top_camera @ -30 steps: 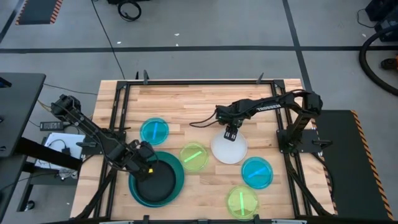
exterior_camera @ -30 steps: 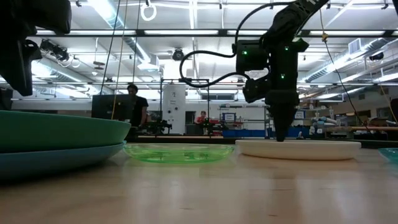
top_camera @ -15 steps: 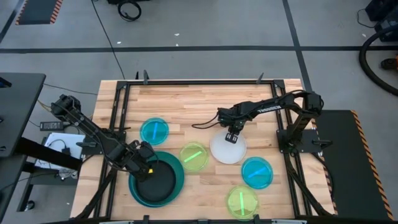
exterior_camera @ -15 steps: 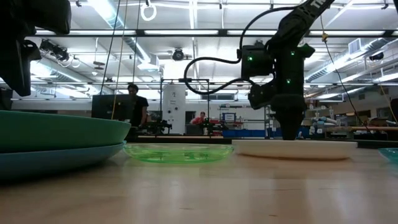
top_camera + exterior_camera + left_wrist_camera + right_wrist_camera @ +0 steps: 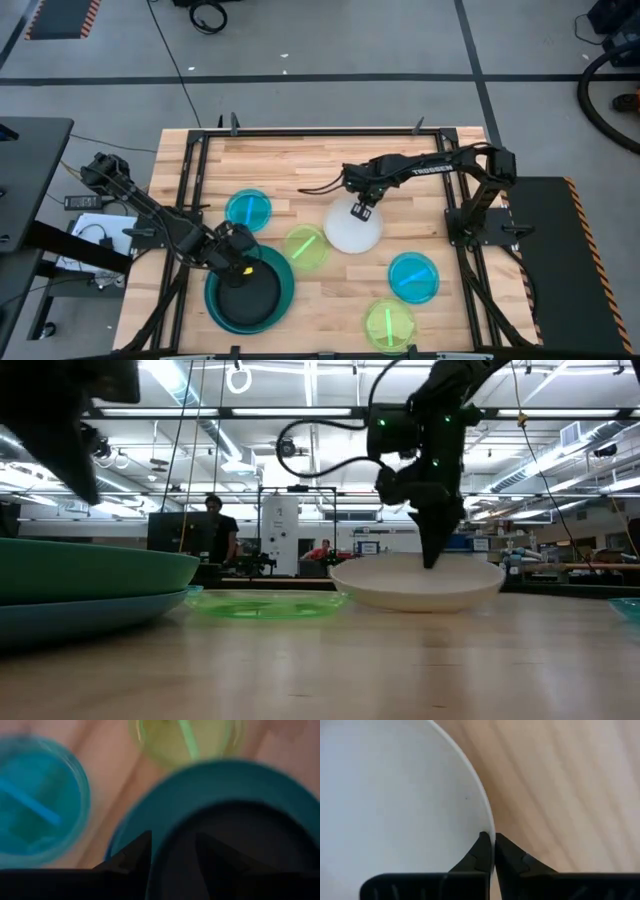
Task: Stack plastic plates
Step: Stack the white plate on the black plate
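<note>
At the centre of the high view, the white plate (image 5: pixel 353 229) is pinched by its rim in the right gripper (image 5: pixel 361 209). At lower left, the black plate (image 5: pixel 247 298) sits in the teal plate (image 5: pixel 283 271); the left gripper (image 5: pixel 240 263) is held slightly apart over their rim.

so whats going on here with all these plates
The robot is stacking plastic plates. The right gripper is pinched on the rim of the white plate, which is tilted, its gripped edge off the table. The left gripper is over the stack near the table's front left, where the black plate sits in the teal plate. Two cyan plates and two lime-green ones lie loose on the table.
</note>
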Motion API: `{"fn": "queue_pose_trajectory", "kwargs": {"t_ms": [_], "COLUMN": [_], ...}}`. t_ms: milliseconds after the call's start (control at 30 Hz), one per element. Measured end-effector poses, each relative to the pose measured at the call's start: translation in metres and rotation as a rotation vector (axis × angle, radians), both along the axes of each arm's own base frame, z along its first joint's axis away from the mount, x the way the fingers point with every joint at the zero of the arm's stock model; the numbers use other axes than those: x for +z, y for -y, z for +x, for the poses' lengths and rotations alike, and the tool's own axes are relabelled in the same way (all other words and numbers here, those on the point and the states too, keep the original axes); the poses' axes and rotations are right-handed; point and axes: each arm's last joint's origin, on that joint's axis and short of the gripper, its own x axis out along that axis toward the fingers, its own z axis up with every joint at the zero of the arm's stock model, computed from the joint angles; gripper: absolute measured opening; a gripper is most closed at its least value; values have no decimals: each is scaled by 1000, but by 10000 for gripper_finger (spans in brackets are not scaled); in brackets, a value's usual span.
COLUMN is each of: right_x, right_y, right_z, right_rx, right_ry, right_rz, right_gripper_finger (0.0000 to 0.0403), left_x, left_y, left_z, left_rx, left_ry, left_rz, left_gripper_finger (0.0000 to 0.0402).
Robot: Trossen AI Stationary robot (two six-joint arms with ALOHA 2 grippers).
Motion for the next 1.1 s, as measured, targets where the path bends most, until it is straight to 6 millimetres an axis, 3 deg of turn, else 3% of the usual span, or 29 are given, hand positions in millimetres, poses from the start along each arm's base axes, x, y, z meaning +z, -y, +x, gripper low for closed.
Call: {"fn": "queue_pose_trajectory", "kwargs": {"t_ms": [233, 367, 533, 833, 1100], "right_x": [27, 39, 45, 47, 49], "right_y": [4, 3, -5, -20, -30], "right_z": [11, 17, 26, 37, 42], "right_rx": [-7, 1, 40, 75, 97], "right_ry": [32, 63, 129, 217, 266], "right_rz": [-79, -123, -155, -202, -203], "right_gripper_finger": [14, 14, 14, 15, 15], "left_x": [20, 19, 12, 19, 6], "left_y": [-4, -14, -29, -52, -69], "left_z": [9, 19, 35, 64, 88], "left_rx": [84, 170, 230, 254, 267], "left_ry": [213, 262, 239, 328, 318], "left_rz": [264, 349, 385, 336, 364], "left_gripper_finger": [144, 143, 155, 230, 226]}}
